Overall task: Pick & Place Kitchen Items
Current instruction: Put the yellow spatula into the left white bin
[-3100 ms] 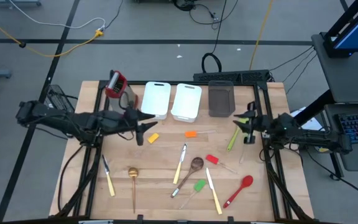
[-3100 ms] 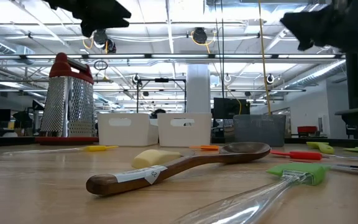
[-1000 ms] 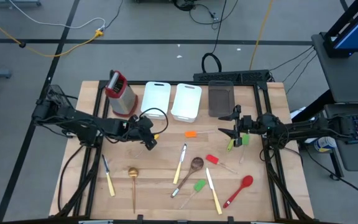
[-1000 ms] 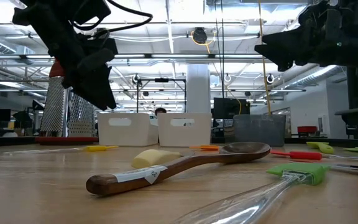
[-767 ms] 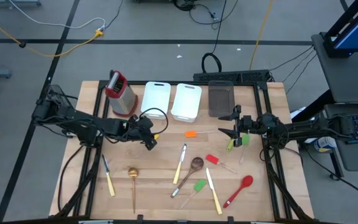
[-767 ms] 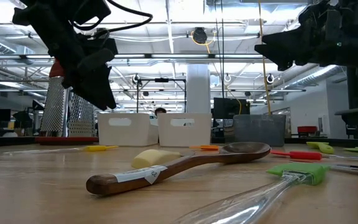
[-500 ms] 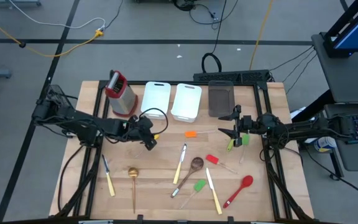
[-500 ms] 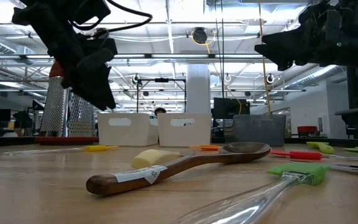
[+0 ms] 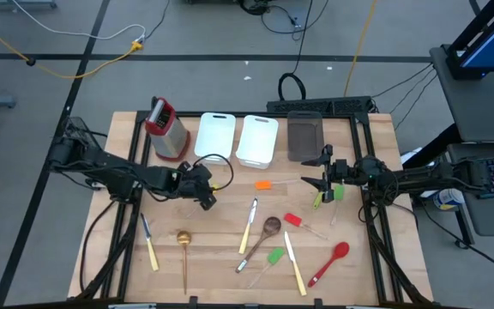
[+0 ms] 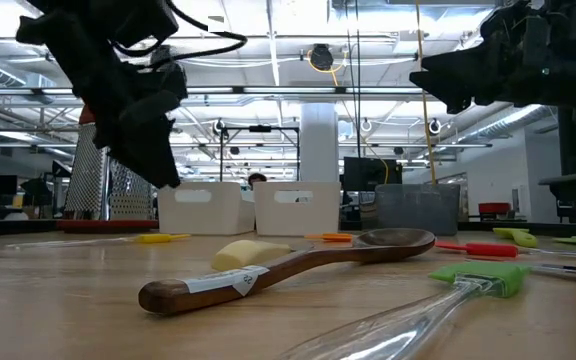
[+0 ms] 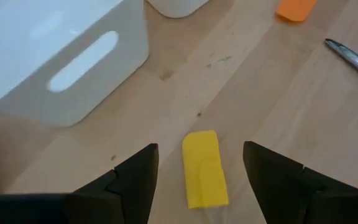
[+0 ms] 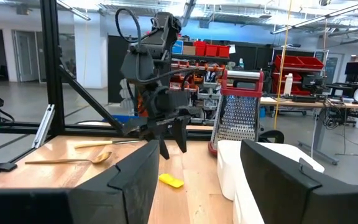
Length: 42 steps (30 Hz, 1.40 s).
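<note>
Bins and grater at the worktop's far edge
Two white bins (image 9: 215,137) (image 9: 258,140), a grey bin (image 9: 305,136) and a red-topped grater (image 9: 165,129) are lined up together.

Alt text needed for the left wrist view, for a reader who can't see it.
The left gripper hangs open above a yellow piece lying flat on the wooden table, one dark finger on each side. A white bin stands beyond, with an orange piece farther off.
</note>
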Motion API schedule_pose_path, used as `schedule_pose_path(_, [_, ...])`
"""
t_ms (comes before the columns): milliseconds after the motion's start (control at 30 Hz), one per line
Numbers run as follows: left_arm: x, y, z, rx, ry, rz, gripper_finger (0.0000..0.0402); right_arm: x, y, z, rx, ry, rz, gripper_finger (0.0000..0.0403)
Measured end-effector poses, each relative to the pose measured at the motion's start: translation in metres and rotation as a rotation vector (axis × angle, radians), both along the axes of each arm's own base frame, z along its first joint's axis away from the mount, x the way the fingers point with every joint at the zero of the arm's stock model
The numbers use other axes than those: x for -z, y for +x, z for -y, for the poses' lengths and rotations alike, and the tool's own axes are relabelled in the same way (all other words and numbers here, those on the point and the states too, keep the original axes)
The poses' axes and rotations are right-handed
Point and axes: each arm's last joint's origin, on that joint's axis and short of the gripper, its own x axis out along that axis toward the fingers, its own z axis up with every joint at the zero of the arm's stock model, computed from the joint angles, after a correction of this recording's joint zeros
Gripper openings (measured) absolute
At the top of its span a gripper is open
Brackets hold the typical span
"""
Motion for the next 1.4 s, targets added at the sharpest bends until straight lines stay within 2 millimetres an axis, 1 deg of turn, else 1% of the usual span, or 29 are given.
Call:
schedule_pose_path(100, [0.013, 0.002, 0.001, 0.035, -0.018, -0.074, 0.0241, 0.000, 0.000, 0.000, 0.000, 0.000, 0.000, 0.0218])
schedule_pose_path(200, [0.019, 0.003, 0.002, 0.040, -0.038, -0.106, 0.0241, 0.000, 0.000, 0.000, 0.000, 0.000, 0.000, 0.0219])
schedule_pose_path(467, [0.019, 0.004, -0.003, 0.002, -0.050, -0.098, 0.0241, 0.000, 0.000, 0.000, 0.000, 0.000, -0.003, 0.0216])
schedule_pose_path(733, [0.045, 0.010, -0.002, -0.012, -0.086, -0.192, 0.0241, 0.000, 0.000, 0.000, 0.000, 0.000, -0.002, 0.0216])
schedule_pose_path(967, [0.056, 0.011, -0.001, -0.008, -0.108, -0.247, 0.0239, 0.001, 0.000, 0.000, 0.000, 0.002, -0.009, 0.0213])
schedule_pose_path(1033, [0.057, 0.011, -0.001, -0.004, -0.122, -0.249, 0.0224, 0.001, 0.000, 0.000, 0.000, 0.002, -0.008, 0.0213])
schedule_pose_path(1100, [0.057, 0.011, 0.000, 0.000, -0.131, -0.246, 0.0194, 0.001, 0.000, 0.000, 0.000, 0.003, -0.010, 0.0213])
schedule_pose_path(1333, [0.057, 0.013, 0.000, 0.014, -0.143, -0.227, 0.0048, 0.001, 0.000, 0.000, 0.000, 0.002, -0.009, 0.0212])
schedule_pose_path(1400, [0.055, 0.014, 0.000, 0.026, -0.137, -0.208, 0.0019, 0.001, 0.000, 0.000, 0.000, 0.002, -0.009, 0.0212])
